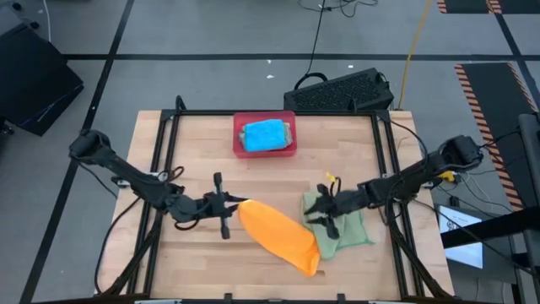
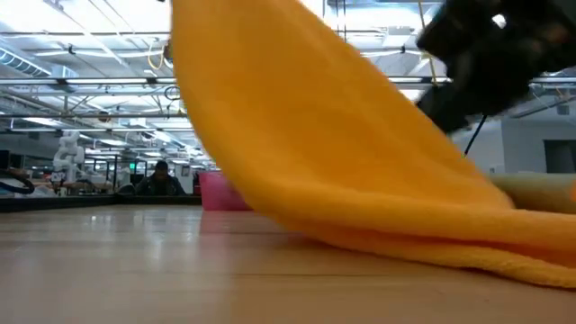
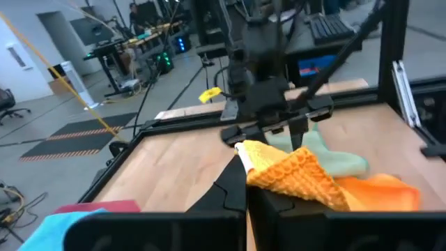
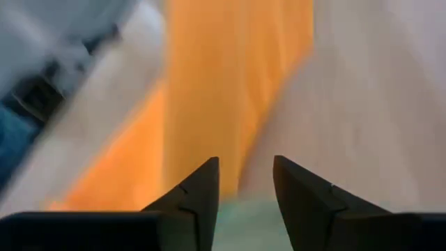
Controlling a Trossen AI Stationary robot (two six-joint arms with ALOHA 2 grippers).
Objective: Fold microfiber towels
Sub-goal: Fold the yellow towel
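- My left claw (image 1: 226, 205) is pinching one end of the soft orange microfiber towel (image 1: 283, 237), which stretches rightward across the near wooden worktop (image 1: 253, 177).
- My right claw (image 4: 244, 183), fingers spread, hovers over the pale green microfiber towel (image 1: 350, 230).
- A bright blue folded towel (image 1: 265, 135) lies in the far rigid pink-red tray (image 1: 263, 116).

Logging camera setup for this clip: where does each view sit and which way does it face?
High: overhead, straight down; both arms, orange towel, red tray.
Low: table height, looking across; orange towel fills it, one arm above.
Left wrist: on left arm, facing right end effector; own left end effector pinches orange towel.
Right wrist: looks down past open right end effector at orange towel, green towel.
All views share the orange towel.
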